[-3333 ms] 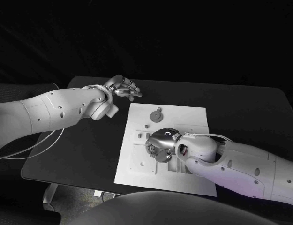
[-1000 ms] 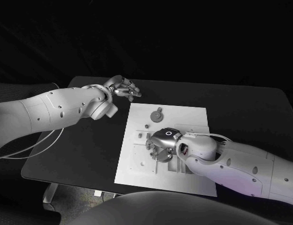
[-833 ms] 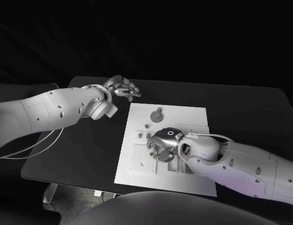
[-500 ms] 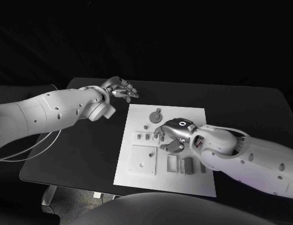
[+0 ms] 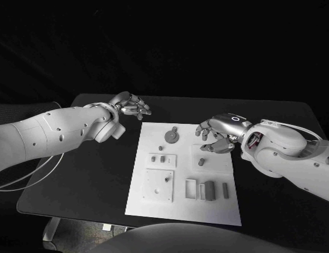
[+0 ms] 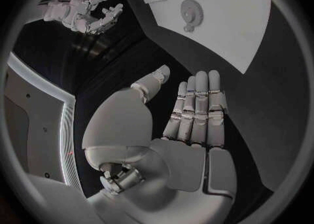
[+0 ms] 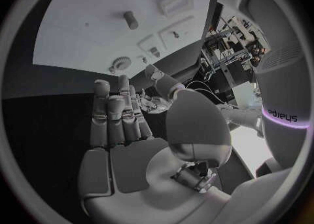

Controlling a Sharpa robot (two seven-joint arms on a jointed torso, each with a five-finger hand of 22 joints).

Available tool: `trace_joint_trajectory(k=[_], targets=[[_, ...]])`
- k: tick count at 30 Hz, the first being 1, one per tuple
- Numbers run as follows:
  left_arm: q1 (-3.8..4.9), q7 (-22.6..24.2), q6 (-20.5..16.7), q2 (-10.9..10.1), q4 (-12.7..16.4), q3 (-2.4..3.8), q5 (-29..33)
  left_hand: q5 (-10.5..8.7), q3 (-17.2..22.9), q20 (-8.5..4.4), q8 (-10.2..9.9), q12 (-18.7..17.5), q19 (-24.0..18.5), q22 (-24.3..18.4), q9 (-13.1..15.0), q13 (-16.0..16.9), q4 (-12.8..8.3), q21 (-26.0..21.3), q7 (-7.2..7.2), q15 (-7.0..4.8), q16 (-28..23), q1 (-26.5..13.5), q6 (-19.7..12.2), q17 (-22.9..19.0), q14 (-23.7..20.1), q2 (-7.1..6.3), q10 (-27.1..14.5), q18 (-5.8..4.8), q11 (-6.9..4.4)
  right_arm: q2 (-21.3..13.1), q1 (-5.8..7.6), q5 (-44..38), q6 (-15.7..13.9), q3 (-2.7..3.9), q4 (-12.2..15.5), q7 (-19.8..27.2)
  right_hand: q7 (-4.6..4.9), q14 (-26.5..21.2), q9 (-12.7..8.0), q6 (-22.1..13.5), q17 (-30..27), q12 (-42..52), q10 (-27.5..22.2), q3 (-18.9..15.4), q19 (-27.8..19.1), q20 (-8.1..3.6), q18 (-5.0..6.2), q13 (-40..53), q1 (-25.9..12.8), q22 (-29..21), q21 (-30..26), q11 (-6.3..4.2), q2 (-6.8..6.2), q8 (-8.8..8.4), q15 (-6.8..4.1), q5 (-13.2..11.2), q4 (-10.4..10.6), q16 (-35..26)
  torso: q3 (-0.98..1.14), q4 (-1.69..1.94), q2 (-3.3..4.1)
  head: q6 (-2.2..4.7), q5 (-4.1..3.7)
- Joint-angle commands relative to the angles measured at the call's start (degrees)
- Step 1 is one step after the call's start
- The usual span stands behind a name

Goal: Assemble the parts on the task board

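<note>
Head view: white board point(image 5: 183, 211) lies mid-counter point(image 5: 88, 174), small parts point(image 5: 200, 162) on it. Right hand point(image 5: 219, 138) hovers at the board's far right edge, fingers loosely curled, holding nothing. Left hand point(image 5: 131, 105) off the far left corner, fingers together and partly curled, empty.

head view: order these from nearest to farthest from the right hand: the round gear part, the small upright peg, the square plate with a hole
1. Small upright peg: just below the right hand, mid-board on its right half.
2. Round gear part: at the board's far end, toward the left hand's side.
3. Square plate with a hole: at the near left of the task board, farthest away.
</note>
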Motion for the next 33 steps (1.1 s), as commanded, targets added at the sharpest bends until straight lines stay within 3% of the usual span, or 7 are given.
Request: trace_joint_trajectory(k=[1,8,13,23,28,30,33], targets=[[0.07,1.0,0.0,0.2,0.0,0.05,0.1,-0.21,-0.3,0.21,-0.1,0.1,-0.4,-0.1,0.1,-0.1,0.2,-0.3,-0.15,0.18,-0.3,0.0,-0.4,0.1,-0.1,0.07,-0.2,0.41,0.07,0.1,-0.11,0.4,4.8,-0.21,-0.5,-0.8,-0.31,-0.1,-0.1,-0.8,0.0,-0.7,-1.6,-0.2,0.1,0.02,0.81,-0.3,-0.3,0.8,0.2,0.66,-0.98,0.06,0.61,0.3,0.6,0.0,0.0,-0.02,0.0,0.01,0.27],[0.07,0.9,0.0,0.3,-0.2,0.05,0.1,-0.21,-0.2,0.22,-0.1,0.1,-0.4,-0.1,0.1,-0.1,0.3,-0.3,-0.14,0.2,-0.3,0.0,-0.4,0.1,-0.1,0.1,-0.2,0.41,0.07,1.1,-0.94,-1.3,7.7,-2.04,-2.5,-1.2,-1.44,-0.7,-0.3,-2.5,0.1,-2.2,-4.6,-2.4,-0.5,0.11,0.81,-1.5,-1.4,0.9,0.0,1.92,-1.56,-0.35,1.84,0.3,0.5,0.1,0.02,-0.03,-0.01,-0.31,-0.01],[0.07,0.9,0.1,0.3,-0.1,0.05,-1.0,-0.21,-0.2,0.22,-0.1,0.1,-0.4,-0.1,0.1,-0.1,0.3,-0.3,-0.14,0.2,-0.3,0.0,-0.4,0.1,-0.1,0.11,-0.2,0.41,0.07,2.2,-2.36,-3.8,7.6,-2.5,-3.9,-2.0,-1.7,-0.8,-0.3,-2.7,0.1,-2.4,-5.0,-2.6,-0.6,0.13,0.81,-1.7,-1.3,0.9,-0.1,2.08,-1.74,-0.29,1.99,0.3,0.6,0.2,0.04,0.0,0.02,-0.49,0.32],[0.07,0.9,0.2,0.3,-0.2,0.05,-1.0,-0.21,-0.2,0.24,-0.1,0.1,-0.4,-0.1,0.1,-0.1,0.3,-0.3,-0.15,0.22,-0.4,0.0,-0.4,0.1,-0.2,0.14,-0.2,0.42,0.08,3.7,-3.31,-6.0,7.3,-3.08,-5.3,-2.1,-2.28,-1.5,-0.1,-2.7,0.1,-3.0,-6.4,-2.5,-1.0,0.31,0.81,-2.5,-1.0,0.8,-0.4,2.55,-2.32,0.19,2.46,0.3,1.4,0.2,0.02,0.02,0.03,-0.63,0.15],[0.07,0.9,0.2,0.4,-0.2,0.05,-1.0,-0.21,-0.2,0.24,-0.1,0.1,-0.4,-0.1,0.1,-0.1,0.3,-0.3,-0.15,0.22,-0.4,0.0,-0.4,0.1,-0.1,0.16,-0.2,0.42,0.07,4.4,-3.95,-7.1,5.7,-3.33,-5.7,-2.2,-1.98,-1.4,0.2,-1.8,0.1,-2.6,-6.0,-2.5,-1.0,0.24,0.81,-2.6,0.3,0.9,-0.2,2.35,-0.93,0.91,2.3,0.3,0.7,0.5,0.01,0.01,0.02,-0.63,0.14],[0.07,0.9,0.2,0.3,-0.2,0.05,-1.0,-0.21,-0.2,0.24,-0.1,0.1,-0.4,-0.1,0.1,-0.1,0.3,-0.3,-0.15,0.23,-0.4,0.0,-0.4,0.2,-0.1,0.18,-0.2,0.42,0.07,4.6,-4.15,-7.3,5.4,-3.34,-5.8,-1.9,-1.34,-1.1,0.4,-0.9,0.1,-1.7,-4.7,-2.7,-0.8,0.12,0.81,-2.4,1.5,1.0,0.0,1.62,0.78,1.54,1.6,0.3,-0.5,0.7,0.01,0.01,0.02,-0.63,0.14],[0.07,0.8,0.3,0.3,-0.2,0.05,-1.0,-0.21,-0.2,0.25,-0.1,0.1,-0.4,-0.1,0.1,-0.1,0.3,-0.3,-0.15,0.23,-0.4,0.0,-0.4,0.2,-0.1,0.2,-0.2,0.42,0.08,4.7,-4.19,-7.4,5.2,-3.34,-5.9,-1.8,-0.69,-0.7,0.7,0.8,0.0,-0.7,-3.2,-3.1,-0.6,0.1,0.81,-2.2,2.0,1.1,0.2,0.81,2.2,2.48,0.86,0.3,-1.6,0.7,0.01,0.01,0.02,-0.71,0.15]])
